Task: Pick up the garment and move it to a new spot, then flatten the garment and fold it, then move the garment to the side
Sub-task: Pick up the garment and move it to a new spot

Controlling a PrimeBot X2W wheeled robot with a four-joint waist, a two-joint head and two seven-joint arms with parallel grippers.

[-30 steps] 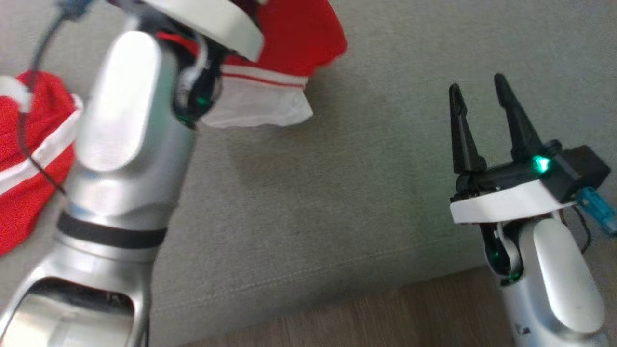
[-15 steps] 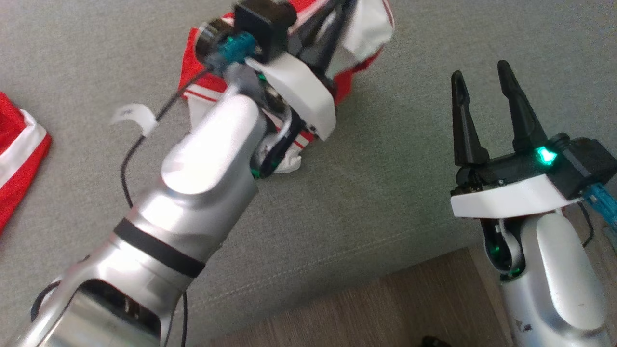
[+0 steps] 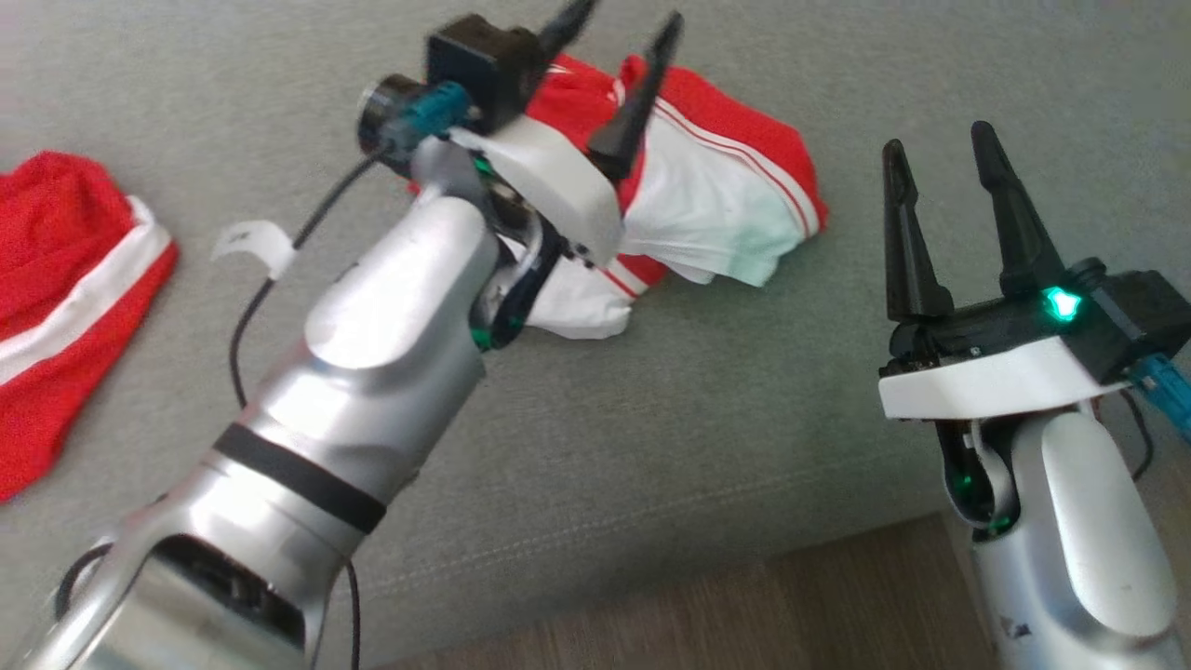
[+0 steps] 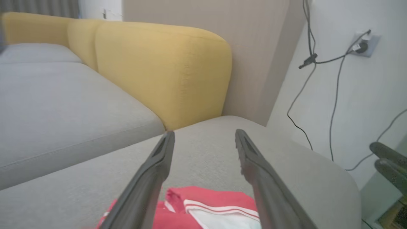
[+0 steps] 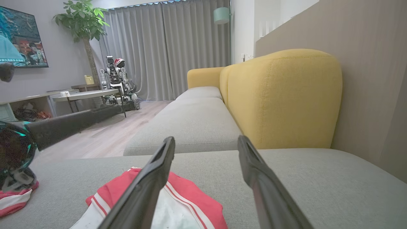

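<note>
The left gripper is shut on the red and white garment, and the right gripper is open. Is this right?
Not quite. The left gripper is open, not shut on the garment: in the left wrist view its fingers stand apart and the garment lies on the sofa below. The right gripper is open.

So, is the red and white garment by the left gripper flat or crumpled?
Crumpled. The red and white garment lies bunched on the grey sofa cushion, its layers overlapping, not spread out.

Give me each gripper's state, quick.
Left gripper: open, holding nothing, above the red-and-white garment.
Right gripper: open, empty, off to the garment's side.
</note>
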